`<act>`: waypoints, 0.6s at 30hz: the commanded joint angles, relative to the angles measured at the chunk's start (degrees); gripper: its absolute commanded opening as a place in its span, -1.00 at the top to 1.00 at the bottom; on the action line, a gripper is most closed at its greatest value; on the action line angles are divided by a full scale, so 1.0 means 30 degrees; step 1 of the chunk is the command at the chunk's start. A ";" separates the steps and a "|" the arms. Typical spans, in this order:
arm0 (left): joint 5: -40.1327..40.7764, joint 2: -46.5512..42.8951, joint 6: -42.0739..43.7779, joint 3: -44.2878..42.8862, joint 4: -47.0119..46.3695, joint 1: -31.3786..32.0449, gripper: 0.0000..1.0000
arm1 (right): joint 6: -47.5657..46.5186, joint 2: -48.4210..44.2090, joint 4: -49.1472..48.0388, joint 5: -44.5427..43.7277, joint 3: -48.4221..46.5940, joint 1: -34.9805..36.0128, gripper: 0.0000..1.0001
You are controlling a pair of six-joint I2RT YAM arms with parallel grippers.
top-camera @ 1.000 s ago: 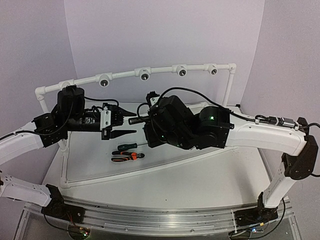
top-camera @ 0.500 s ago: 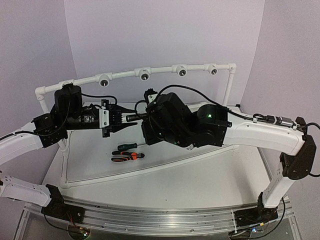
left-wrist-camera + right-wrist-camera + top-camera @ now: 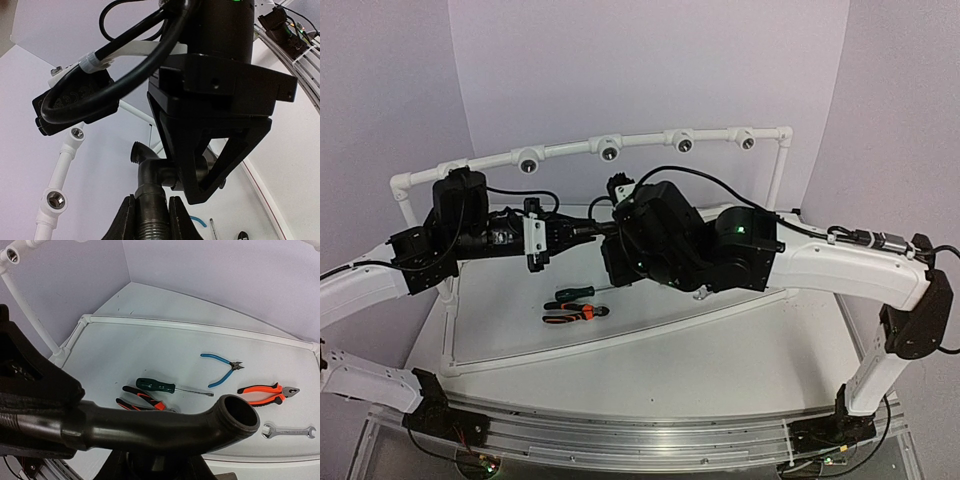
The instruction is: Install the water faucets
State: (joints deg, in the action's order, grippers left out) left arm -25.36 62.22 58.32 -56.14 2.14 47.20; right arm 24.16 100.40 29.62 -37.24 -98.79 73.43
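The water faucet, a small dark tap with a threaded stem and a bent spout, hangs in the air between my two grippers, above the back of the white table. My left gripper is shut on its threaded stem, with the spout mouth pointing up-left. My right gripper comes in from the right, and its fingers close in a V on the faucet's side stub. In the right wrist view the faucet lies across the frame above my right gripper, its open spout end at the right.
A white pipe frame with several tee fittings arcs behind the arms; two tees show at the left. On the table lie a green-handled screwdriver, black-orange pliers, blue cutters, orange pliers and a wrench.
My right arm has barely moved; its gripper was already at the faucet held in my left gripper. The left arm has stayed nearly still.
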 commanded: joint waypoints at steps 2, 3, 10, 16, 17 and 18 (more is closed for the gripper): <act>-0.0710 -0.0409 -0.0023 -0.0202 -0.0733 0.0058 0.97 | -0.0474 -0.0018 -0.1229 -0.0161 -0.0863 0.0106 1.00; -0.0807 -0.0527 0.0011 -0.0077 -0.1020 0.0047 1.00 | -0.0491 -0.0011 -0.1229 -0.0131 -0.0808 0.0111 1.00; -0.0604 -0.1154 0.0165 0.1033 -0.3234 0.0026 1.00 | -0.2194 -0.0621 -0.1260 0.1599 -0.0649 0.0104 -0.52; -0.2182 -0.1079 -0.0739 -0.0325 -0.3493 -0.0007 1.00 | -0.4978 -0.3909 -0.1385 0.3370 0.0661 0.0099 -0.97; -0.2793 -0.1109 -0.0963 -0.0521 -0.3304 -0.0017 1.00 | -0.5343 -0.4548 -0.1598 0.3956 0.1011 0.0094 -0.97; -0.3312 -0.1139 -0.1153 -0.0720 -0.3046 -0.0011 1.00 | -0.5680 -0.5253 -0.1883 0.4682 0.1486 0.0080 -0.97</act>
State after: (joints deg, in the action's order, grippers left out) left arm -28.35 60.38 57.74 -53.44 -3.69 47.13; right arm 13.92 95.46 28.00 -29.97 -96.47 73.43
